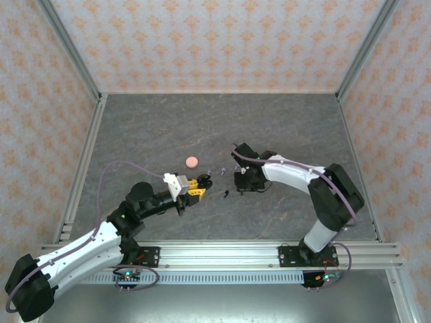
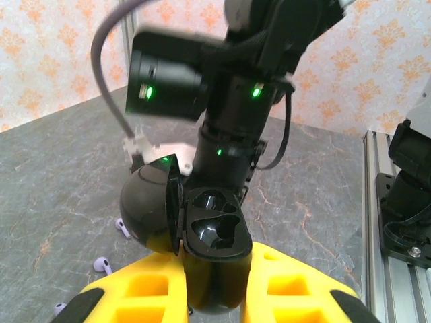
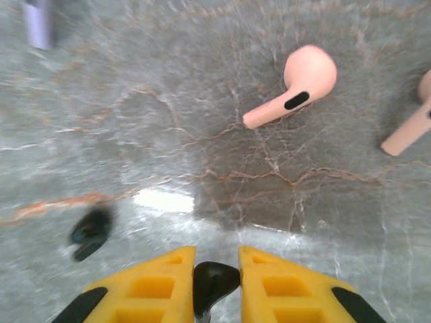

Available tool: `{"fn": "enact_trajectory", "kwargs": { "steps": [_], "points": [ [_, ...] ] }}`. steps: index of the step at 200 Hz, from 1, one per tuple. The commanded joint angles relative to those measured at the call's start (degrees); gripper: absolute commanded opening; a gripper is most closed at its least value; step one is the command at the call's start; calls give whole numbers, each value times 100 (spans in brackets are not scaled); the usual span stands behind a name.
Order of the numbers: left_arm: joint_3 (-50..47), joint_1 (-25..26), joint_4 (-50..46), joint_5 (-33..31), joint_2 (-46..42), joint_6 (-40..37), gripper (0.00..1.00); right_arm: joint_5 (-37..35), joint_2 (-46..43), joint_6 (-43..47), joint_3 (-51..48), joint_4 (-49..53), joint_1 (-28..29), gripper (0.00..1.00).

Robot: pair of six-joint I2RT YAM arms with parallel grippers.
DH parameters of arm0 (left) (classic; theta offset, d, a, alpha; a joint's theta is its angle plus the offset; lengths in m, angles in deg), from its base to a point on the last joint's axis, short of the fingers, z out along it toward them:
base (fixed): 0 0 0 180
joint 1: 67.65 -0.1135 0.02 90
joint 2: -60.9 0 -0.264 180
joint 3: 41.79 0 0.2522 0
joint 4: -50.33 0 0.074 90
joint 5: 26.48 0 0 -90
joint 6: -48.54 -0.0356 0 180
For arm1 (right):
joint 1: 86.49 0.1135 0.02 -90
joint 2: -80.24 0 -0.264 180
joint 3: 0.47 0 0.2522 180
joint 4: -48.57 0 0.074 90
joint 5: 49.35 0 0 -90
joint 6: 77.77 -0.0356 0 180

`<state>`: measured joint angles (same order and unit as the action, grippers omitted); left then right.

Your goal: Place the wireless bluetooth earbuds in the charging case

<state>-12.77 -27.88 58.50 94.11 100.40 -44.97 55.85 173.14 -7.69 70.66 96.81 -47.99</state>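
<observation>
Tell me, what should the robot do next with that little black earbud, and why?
Probably the right gripper should carry the black earbud across to the black case. The earbud sits pinched between its fingers, the left gripper holds the case with its lid open, and both hollows inside look empty.

No legible text, no labels or brands, no numbers, no signs

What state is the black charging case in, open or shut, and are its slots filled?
Open and empty: the left gripper holds the case with its lid swung aside, and both earbud sockets show bare.
</observation>
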Motion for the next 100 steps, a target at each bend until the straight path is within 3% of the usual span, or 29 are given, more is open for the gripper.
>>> {"fn": "enact_trajectory", "kwargs": {
  "steps": [1,34,100],
  "points": [
    [111,31,380,-162,71,-64,0,-154,-772,-75,-38,-100,31,19],
    [86,31,727,-269,287,-21,0,-53,-1998,-440,-254,-626,158,19],
    [218,26,1096,-295,736,87,0,-556,-3920,-698,-1046,-2794,1154,19]
  ]
}}
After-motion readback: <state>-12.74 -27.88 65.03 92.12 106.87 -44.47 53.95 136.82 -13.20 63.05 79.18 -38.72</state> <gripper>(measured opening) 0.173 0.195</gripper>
